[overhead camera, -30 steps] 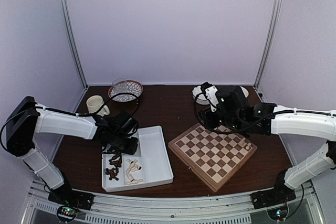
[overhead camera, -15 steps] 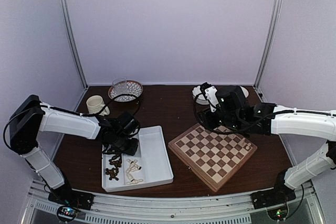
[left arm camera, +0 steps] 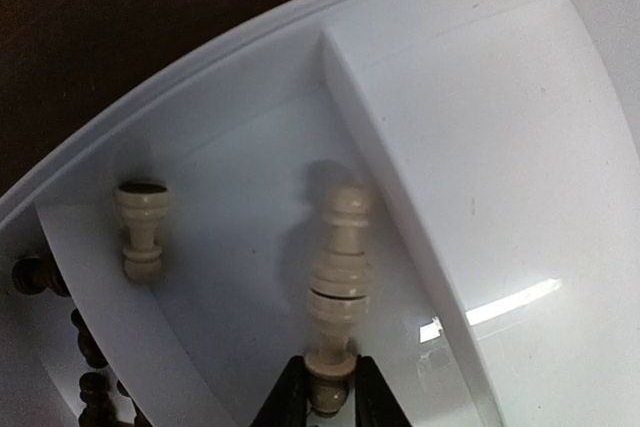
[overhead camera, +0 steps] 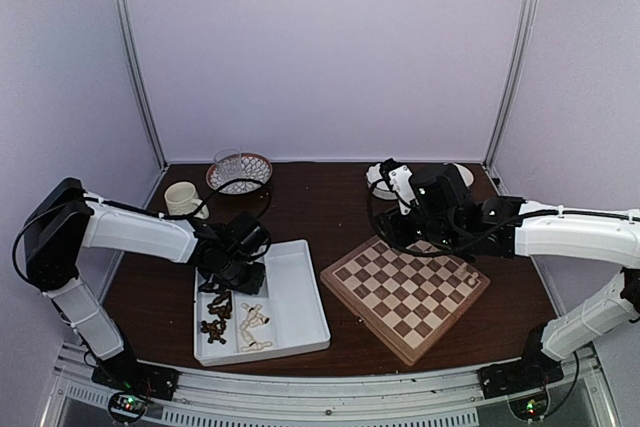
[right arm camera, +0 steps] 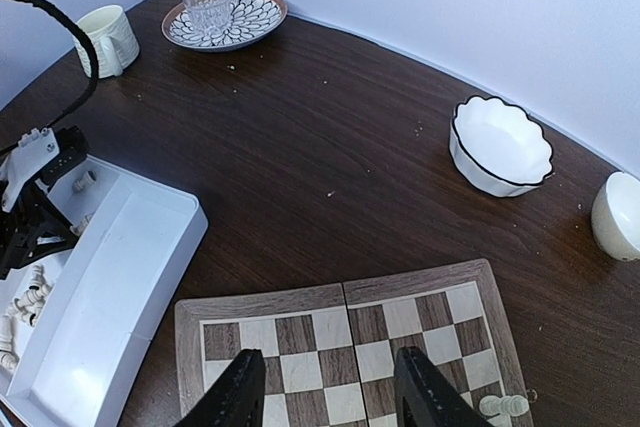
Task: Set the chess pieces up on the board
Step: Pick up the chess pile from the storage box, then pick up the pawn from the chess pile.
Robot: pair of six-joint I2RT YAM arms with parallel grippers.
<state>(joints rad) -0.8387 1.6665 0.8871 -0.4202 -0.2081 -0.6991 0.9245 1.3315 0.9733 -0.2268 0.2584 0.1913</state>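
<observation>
Between the tips of the left claw point(left arm camera: 330, 387), pinched at its head, is 1 cream piece point(left arm camera: 338, 267), not yet out of the white tray point(left arm camera: 480, 147). Below the right claw point(right arm camera: 325, 397), spread and holding nothing, the board point(right arm camera: 330, 332) is almost bare: only 2 pale pieces stand to that claw's right. The other chessmen point(overhead camera: 255, 319) lie just beside the left claw, so I judge the task hardly begun.

Short cream pawn point(left arm camera: 338, 267) with a ringed collar, pinched at one end by my left gripper point(left arm camera: 330, 399) inside a compartment of the white tray point(left arm camera: 520, 147). A cream pawn point(left arm camera: 142, 230) leans on the divider beside it, with dark pieces point(overhead camera: 215, 315) and other cream pieces point(overhead camera: 254, 325) heaped nearer me. The board point(overhead camera: 405, 292), checked pale and dark brown with a light rim, lies flat and cornerwise right of the tray, with two cream pieces standing near its right corner.
</observation>
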